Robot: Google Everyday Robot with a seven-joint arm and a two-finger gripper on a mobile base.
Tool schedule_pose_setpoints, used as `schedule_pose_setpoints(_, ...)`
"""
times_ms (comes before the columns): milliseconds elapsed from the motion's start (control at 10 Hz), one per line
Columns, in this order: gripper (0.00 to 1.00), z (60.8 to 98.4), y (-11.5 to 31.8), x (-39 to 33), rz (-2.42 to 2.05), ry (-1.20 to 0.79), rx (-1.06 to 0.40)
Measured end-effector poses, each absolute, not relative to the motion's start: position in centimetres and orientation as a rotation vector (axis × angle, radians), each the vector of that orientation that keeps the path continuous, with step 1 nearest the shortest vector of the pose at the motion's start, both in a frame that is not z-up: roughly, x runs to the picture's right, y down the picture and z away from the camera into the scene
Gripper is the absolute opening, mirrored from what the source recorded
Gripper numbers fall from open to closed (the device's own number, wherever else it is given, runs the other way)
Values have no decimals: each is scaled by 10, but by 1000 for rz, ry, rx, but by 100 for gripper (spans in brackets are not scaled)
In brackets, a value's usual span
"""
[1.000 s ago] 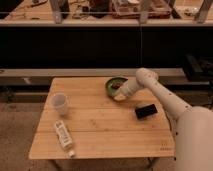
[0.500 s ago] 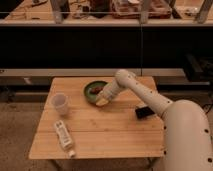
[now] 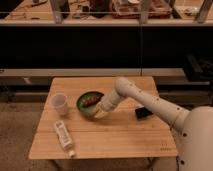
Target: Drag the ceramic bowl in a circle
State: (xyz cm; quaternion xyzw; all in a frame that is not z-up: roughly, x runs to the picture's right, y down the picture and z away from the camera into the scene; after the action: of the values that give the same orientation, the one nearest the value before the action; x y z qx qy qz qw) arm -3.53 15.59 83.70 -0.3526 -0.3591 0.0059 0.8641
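The ceramic bowl (image 3: pixel 88 102) is round, shallow and dark green, with reddish-brown and yellowish bits inside. It sits left of the middle of the wooden table (image 3: pixel 120 137). My gripper (image 3: pixel 101 110) is at the bowl's right rim, touching it, at the end of my white arm (image 3: pixel 150 102) that reaches in from the right. The bowl's right edge is partly hidden behind the gripper.
A small translucent white cup (image 3: pixel 60 104) stands just left of the bowl. A white bottle (image 3: pixel 63 137) lies on its side near the front left. A small black object (image 3: pixel 144 113) lies at the right, under my arm. A dark shelf stands behind the table.
The bowl and my gripper have moved left and toward the front of the table, from the back middle to close beside the white cup.
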Motion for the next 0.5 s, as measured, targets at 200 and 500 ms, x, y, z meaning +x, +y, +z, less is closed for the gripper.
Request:
schedule_pose_setpoints(200, 7, 831, 181, -2, 60, -707, -768)
schedule_pose_setpoints(500, 7, 847, 179, 75, 196, -565, -739)
